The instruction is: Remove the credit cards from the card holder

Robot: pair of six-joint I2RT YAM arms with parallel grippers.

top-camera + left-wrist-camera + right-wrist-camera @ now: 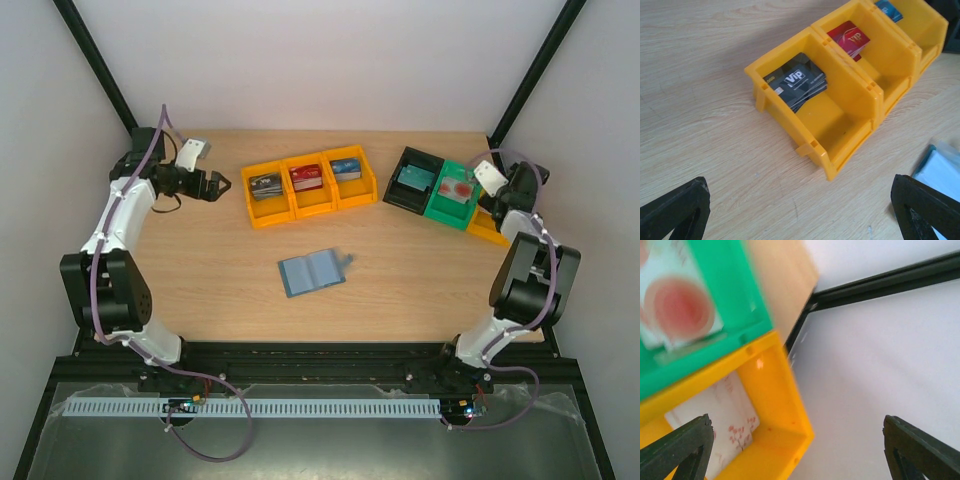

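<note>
You work on a wooden table (pixel 200 270) boxed in by white walls. It looks smooth, so flat things will likely slide rather than lift. A row of yellow bins (pixel 300 210) sits toward the back, with more bins (pixel 445 215) at the far right. The card holder (pixel 312 271) lies open at centre, well apart from both arms. It's probably light and floppy, so pin it near the spine. The credit cards (pixel 799 82) look thin, stiff and slick — take an edge. The left gripper (pixel 800 200) and right gripper (pixel 800 440) both stand wide, holding nothing.

Bins (pixel 270 218): four yellow, one green, one black. Card holder (pixel 311 272): one.
</note>
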